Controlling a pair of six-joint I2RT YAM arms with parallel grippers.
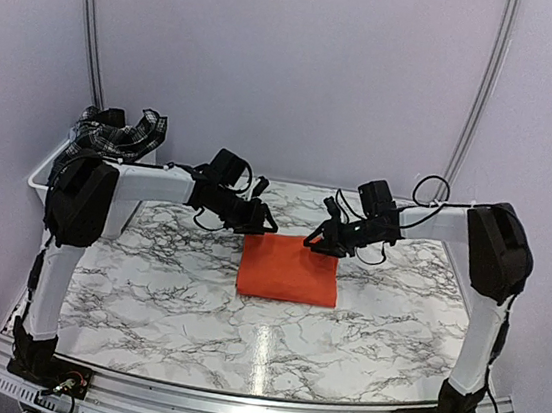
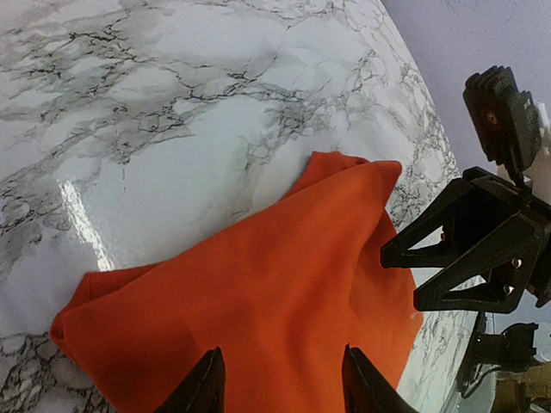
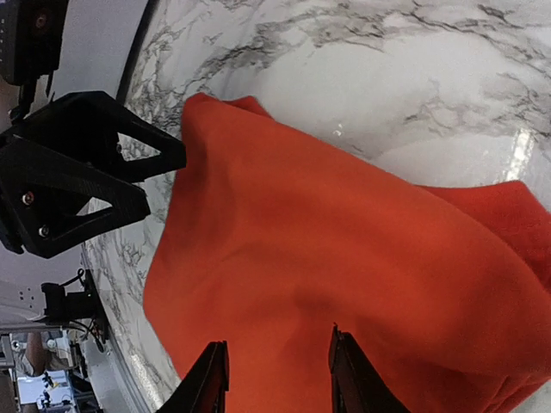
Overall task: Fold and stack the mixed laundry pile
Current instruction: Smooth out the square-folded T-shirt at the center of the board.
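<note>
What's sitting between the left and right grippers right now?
Only the far edge of the folded orange T-shirt, lying on the marble table. The top view shows nothing else between the left gripper and the right gripper.

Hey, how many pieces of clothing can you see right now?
2. The orange T-shirt lies folded at the middle of the marble table; the black-and-white plaid piece sits in the white bin at the far left. Others may be hidden inside that bin.

Pale, perhaps lilac walls (image 1: pixel 293 68) enclose a marble-patterned table (image 1: pixel 145 286).
</note>
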